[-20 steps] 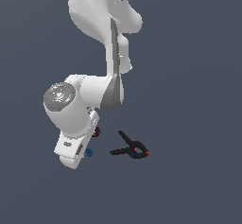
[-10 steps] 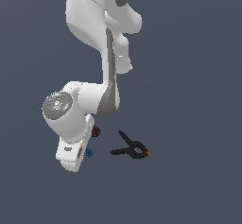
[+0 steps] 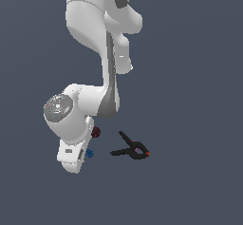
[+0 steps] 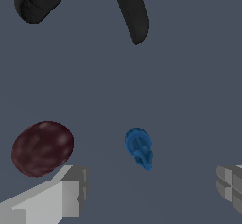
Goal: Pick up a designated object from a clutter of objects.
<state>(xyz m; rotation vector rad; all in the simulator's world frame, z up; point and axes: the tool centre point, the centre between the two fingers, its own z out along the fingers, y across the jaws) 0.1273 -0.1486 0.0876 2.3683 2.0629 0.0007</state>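
Fingers (image 4: 66, 194) of our gripper (image 4: 151, 190) stand spread apart, grasping nothing, and we see the tiny blue piece (image 4: 139, 148) between them on the grey floor (image 4: 189, 76), near the dark red ball (image 4: 42, 148).

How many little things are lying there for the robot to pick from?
3. The tiny blue piece lies between the open gripper fingers, the dark red bumpy ball sits beside one finger, and the black clamp lies apart, toward the exterior view's right. The arm could hide more.
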